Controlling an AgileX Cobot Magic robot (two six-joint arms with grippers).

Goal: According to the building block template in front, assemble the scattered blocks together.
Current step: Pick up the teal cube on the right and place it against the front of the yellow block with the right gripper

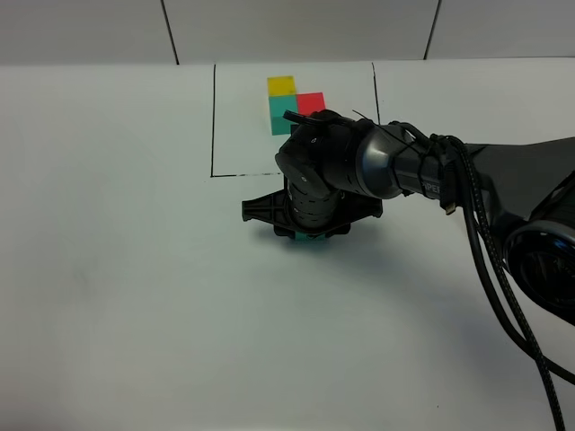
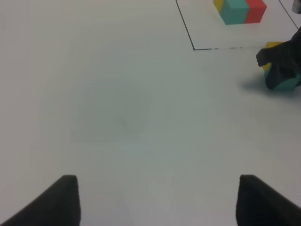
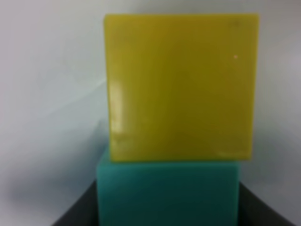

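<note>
The building block template is a yellow, teal-green and red cluster inside a black drawn rectangle at the back; it also shows in the left wrist view. My right gripper reaches to the table's middle, just in front of the rectangle, shut on the loose teal-green cube. In the right wrist view the teal-green cube sits between my dark fingers and touches the loose yellow cube. The loose red cube is hidden. My left gripper is open and empty over bare table.
The black rectangle's front line runs just behind my right gripper. The right arm and its cables cross the right side of the white table. A grey tiled wall stands behind.
</note>
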